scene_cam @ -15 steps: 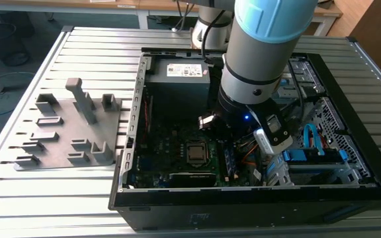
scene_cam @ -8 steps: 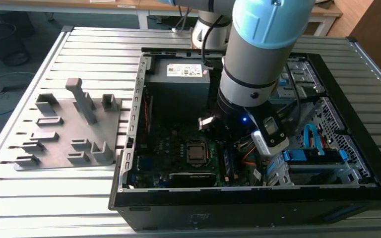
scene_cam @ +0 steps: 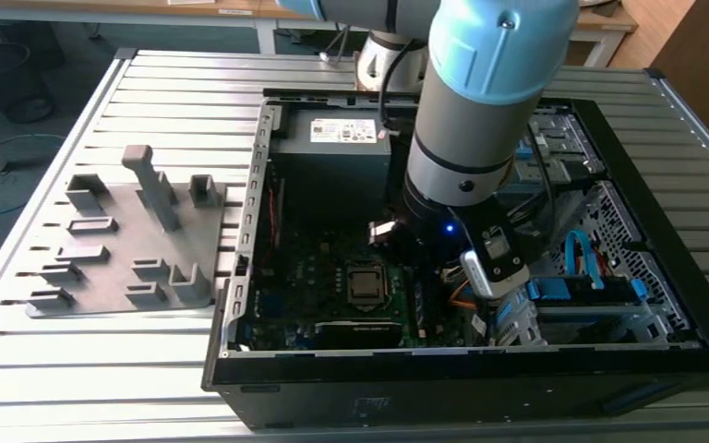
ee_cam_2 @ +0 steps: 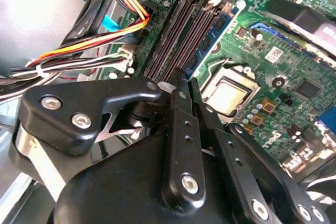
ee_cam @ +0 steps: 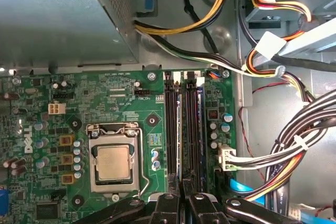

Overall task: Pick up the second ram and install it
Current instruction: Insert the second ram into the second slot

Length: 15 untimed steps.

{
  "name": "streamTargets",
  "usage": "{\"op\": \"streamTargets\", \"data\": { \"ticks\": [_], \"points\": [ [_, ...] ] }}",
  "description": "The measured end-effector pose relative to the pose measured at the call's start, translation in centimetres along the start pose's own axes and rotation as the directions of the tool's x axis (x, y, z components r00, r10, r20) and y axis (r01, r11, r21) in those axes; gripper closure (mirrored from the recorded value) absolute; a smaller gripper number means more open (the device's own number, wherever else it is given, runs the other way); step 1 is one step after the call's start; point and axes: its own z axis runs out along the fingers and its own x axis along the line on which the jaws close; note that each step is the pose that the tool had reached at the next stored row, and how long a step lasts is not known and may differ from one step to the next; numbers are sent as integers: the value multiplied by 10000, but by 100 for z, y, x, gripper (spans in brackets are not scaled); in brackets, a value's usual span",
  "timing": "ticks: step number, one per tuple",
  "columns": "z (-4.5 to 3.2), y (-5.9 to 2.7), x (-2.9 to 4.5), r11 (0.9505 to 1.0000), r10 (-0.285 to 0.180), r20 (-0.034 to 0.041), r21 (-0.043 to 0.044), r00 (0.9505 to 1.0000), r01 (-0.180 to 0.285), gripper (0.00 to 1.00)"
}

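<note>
The second ram (ee_cam_2: 214, 38) is a thin blue-green stick standing on edge in the memory slot nearest the processor socket (ee_cam_2: 231, 93). In the first wrist view the second ram (ee_cam: 179, 124) runs straight into the fingertips. My gripper (ee_cam_2: 185, 80) is low inside the open computer case (scene_cam: 237, 277), directly over the slots. Its black fingers (ee_cam_2: 178, 129) are closed together on the stick's near part. The gripper (ee_cam: 182, 184) hides the rest of the stick. The pale blue and grey arm (scene_cam: 478, 138) reaches down into the case from above.
Bundled cables (ee_cam: 283, 150) run close beside the slots on the side away from the socket (ee_cam: 113, 163). The grey power supply box (ee_cam: 52, 19) sits beyond the slots' far ends. A grey parts rack (scene_cam: 133, 240) lies on the slatted table at the exterior view's left.
</note>
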Motion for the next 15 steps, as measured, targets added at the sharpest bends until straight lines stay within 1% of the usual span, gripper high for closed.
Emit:
{"op": "streamTargets", "data": {
  "ticks": [7,10,11,15],
  "points": [
    [59,15,-9,10000,-41,-2,3,10000,41,86],
    [73,46,-7,9999,-157,-6,0,9999,157,86],
    [77,68,-6,9998,-194,-7,0,9998,194,86],
    [86,78,-5,9998,-192,-8,2,9998,192,86]
  ]
}}
